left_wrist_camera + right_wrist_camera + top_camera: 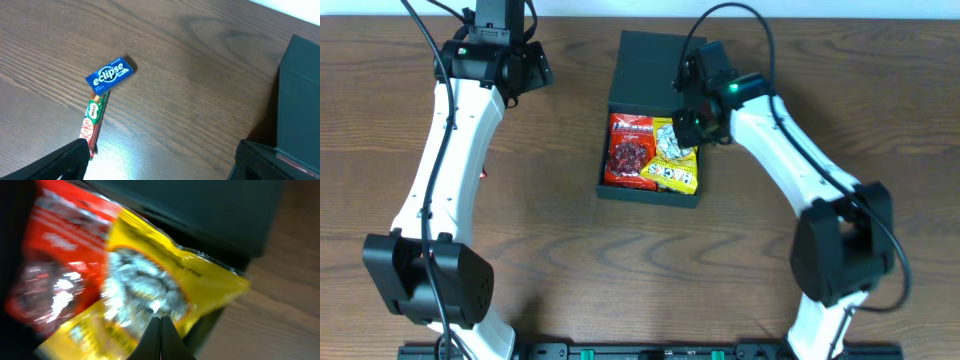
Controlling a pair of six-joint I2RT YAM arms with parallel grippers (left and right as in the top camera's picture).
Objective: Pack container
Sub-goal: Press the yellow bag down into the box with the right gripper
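overhead: container (pixel 649 193) mid-table, flap lid open to far side | inside: red packet (pixel 631 150) left, yellow packet (pixel 675 168) at right wall | bare tabletop (pixel 550 230) both sides | right gripper (pixel 161 330) jaws pressed together over yellow packet | left gripper (pixel 157 162) jaws spread above Eclipse box (pixel 110 75), KitKat bar (pixel 93 120)

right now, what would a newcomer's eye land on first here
The red packet and yellow packet glow side by side inside the open dark container at mid-table, with the right gripper shut just over the yellow one. In the left wrist view, a blue eclipse pack and a KitKat bar lie close together on the wooden table.
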